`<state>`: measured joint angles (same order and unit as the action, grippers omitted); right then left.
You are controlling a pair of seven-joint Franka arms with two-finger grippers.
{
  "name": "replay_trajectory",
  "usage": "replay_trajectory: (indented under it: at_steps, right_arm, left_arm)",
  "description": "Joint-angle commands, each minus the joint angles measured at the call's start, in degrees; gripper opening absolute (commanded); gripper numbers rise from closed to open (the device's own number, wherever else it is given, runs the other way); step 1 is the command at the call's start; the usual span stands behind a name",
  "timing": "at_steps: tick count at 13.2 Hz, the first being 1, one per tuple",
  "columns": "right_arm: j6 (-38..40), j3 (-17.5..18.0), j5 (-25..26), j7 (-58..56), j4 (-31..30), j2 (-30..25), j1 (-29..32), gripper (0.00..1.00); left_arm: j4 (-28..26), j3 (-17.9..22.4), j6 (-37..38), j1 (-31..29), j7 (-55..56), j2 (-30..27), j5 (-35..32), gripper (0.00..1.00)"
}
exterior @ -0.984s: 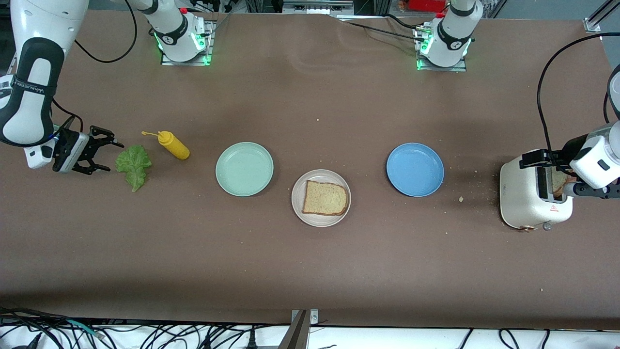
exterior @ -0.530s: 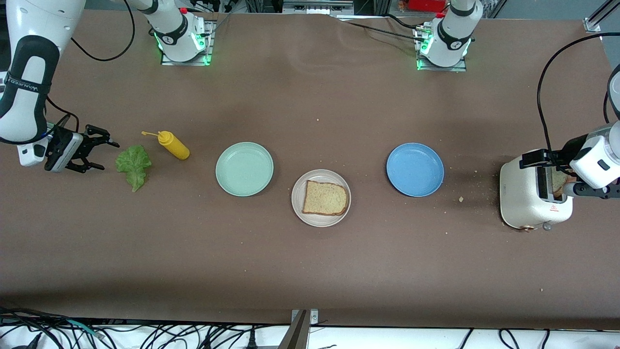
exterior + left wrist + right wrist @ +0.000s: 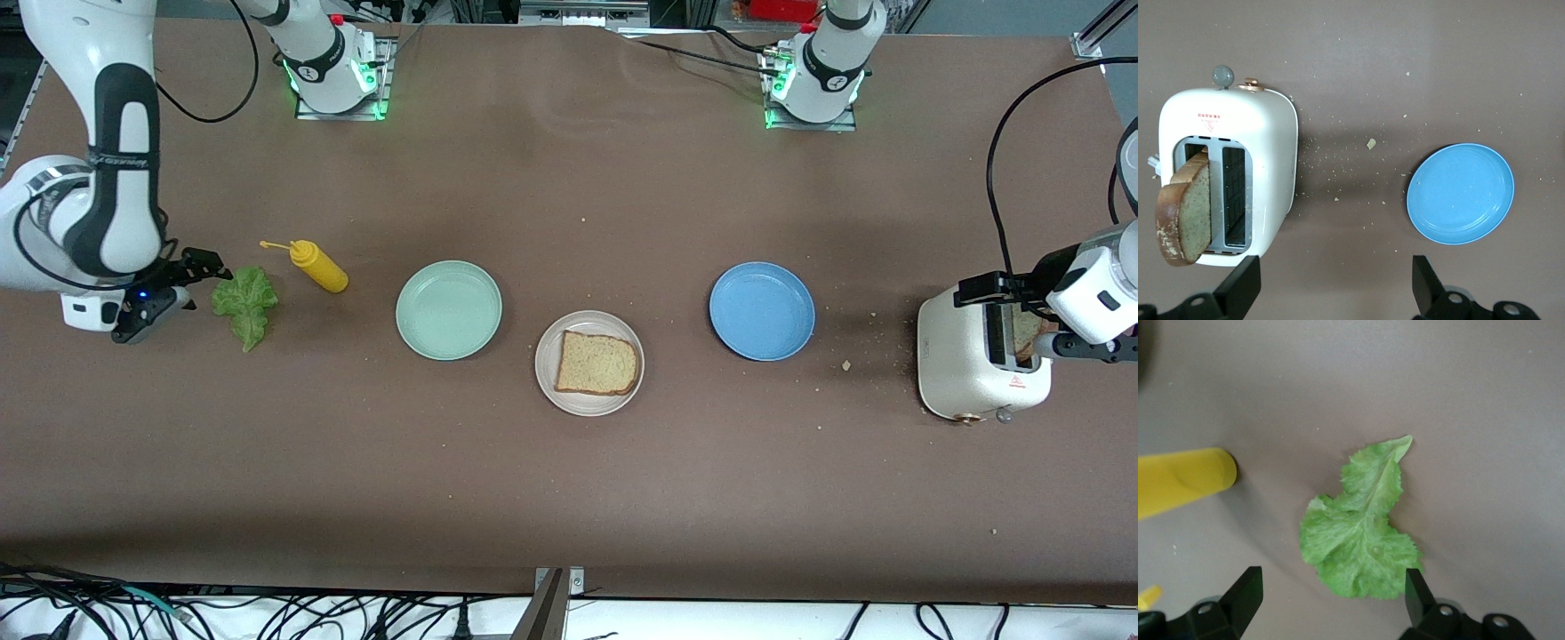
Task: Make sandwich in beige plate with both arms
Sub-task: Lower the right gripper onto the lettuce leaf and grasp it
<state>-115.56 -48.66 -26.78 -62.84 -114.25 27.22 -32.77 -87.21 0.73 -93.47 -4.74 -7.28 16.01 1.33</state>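
The beige plate lies at the table's middle, nearer the front camera than the two other plates, with one slice of speckled brown bread on it. A frilly green lettuce leaf lies flat toward the right arm's end. My right gripper hangs open just over the leaf's broad end, nothing between its fingers. A second bread slice stands up out of a slot of the white toaster. Above the toaster, my left gripper is open and empty.
A yellow squeeze bottle lies beside the lettuce. A mint green plate and a blue plate flank the beige plate, both bare. Crumbs are scattered between the toaster and the blue plate.
The right arm has swung round and its gripper has turned downward at the lettuce's edge, still open. The left arm and everything on the table have stayed put.
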Motion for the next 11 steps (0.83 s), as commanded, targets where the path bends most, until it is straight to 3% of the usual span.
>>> replay_trajectory:
  at_steps: [1,3,7,11]
  right_arm:
    - [-4.3,7.7,6.5,9.5,-1.2,-4.5,5.0,0.98]
    - [-11.1,12.3,9.5,13.3,-4.2,-4.7,8.1,0.98]
    - [-24.8,19.7,9.8,13.9,-12.6,-5.3,14.3,0.99]
    - [-26.6,21.0,9.8,16.3,-14.8,-5.0,15.0,0.98]
  left_arm:
    - [-0.9,-0.6,0.7,-0.3,0.5,-1.4,-1.9,1.0]
    - [-0.9,-0.6,0.7,-0.4,0.5,-1.5,-1.9,1.0]
    - [-0.9,-0.6,0.7,-0.4,0.5,-1.5,-1.9,1.0]
    - [-0.9,-0.6,0.7,-0.4,0.5,-1.5,-1.9,1.0]
